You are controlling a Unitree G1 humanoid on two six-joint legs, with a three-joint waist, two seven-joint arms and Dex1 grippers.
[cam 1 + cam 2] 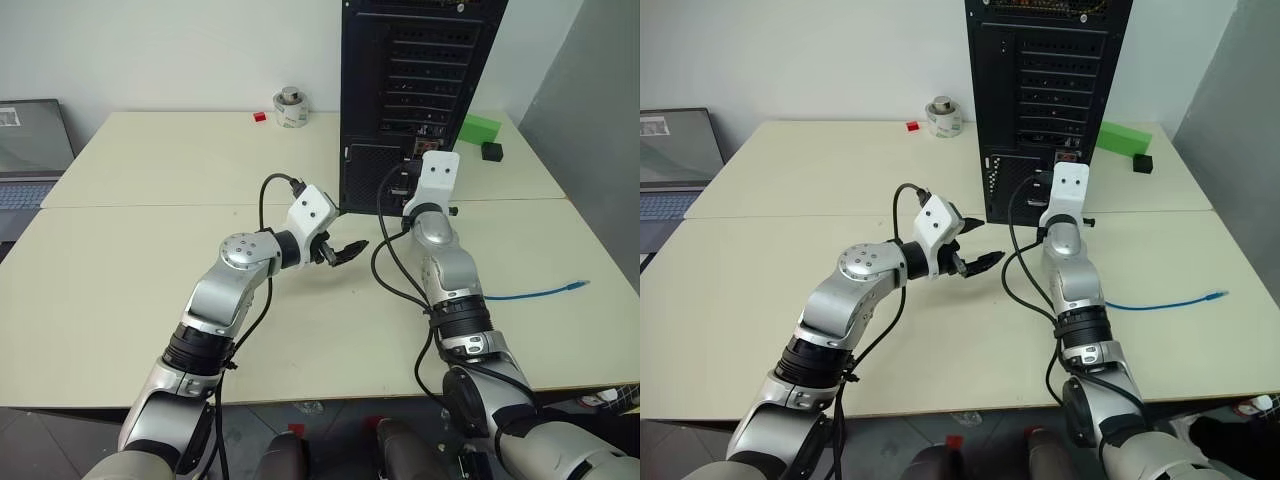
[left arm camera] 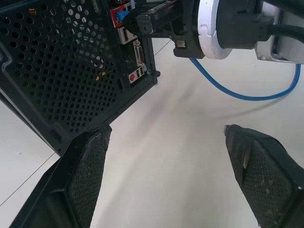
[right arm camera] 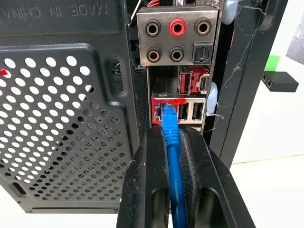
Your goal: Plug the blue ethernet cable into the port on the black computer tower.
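The left gripper hovers over the bare counter with its jaws spread wide and nothing between them. Beyond it, the right gripper has its jaws nearly closed on the blue ethernet cable, just behind the plug. That looks the right place to hold it: the cord is light and limp and would buckle if pushed from farther back, while the short boot near the plug is stiff enough to steer; the small plug and its latch are likely fragile, so a straight, gentle push suits. Straight ahead of those jaws, the plug tip sits at the port in the red-edged socket block of the black computer tower; whether it is fully seated is hard to judge. The right wrist view gives this alignment, while the head views hide the port behind the wrist yet show the slack trailing across the counter to the free end, well behind the jaws.
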